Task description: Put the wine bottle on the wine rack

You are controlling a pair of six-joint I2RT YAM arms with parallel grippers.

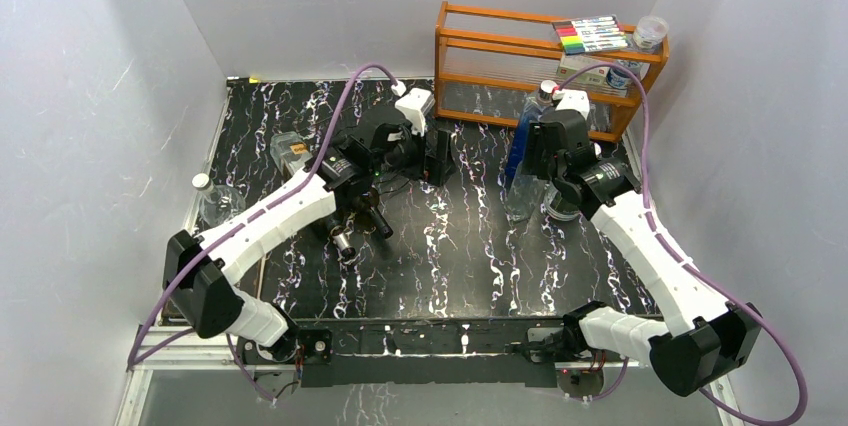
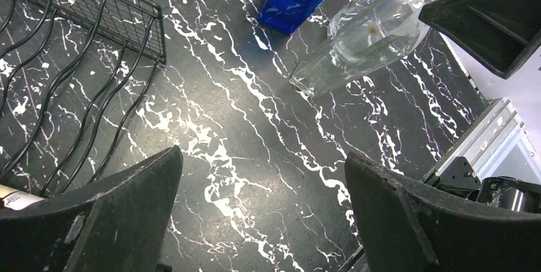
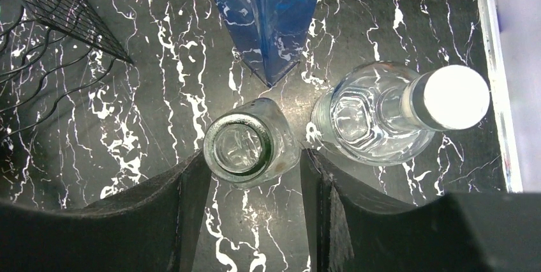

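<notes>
The wine bottle (image 3: 245,144) is clear glass with an open, green-tinged mouth and stands upright on the black marble table. My right gripper (image 3: 255,160) is over it, a fingertip on each side of its neck. The left finger touches the rim, while a small gap shows at the right finger, so the jaws are narrowed but open. The same bottle shows in the left wrist view (image 2: 370,36). The wine rack (image 2: 83,61), low black wire, lies to the left (image 3: 51,4). My left gripper (image 2: 265,182) hangs wide open above bare table beside the rack.
A clear bottle with a white cap (image 3: 383,115) stands right against the wine bottle. A blue angular bottle (image 3: 271,10) is just behind them. The orange wooden shelf (image 1: 540,56) holds markers and jars at the back right. Another clear bottle (image 1: 205,196) stands at the left edge.
</notes>
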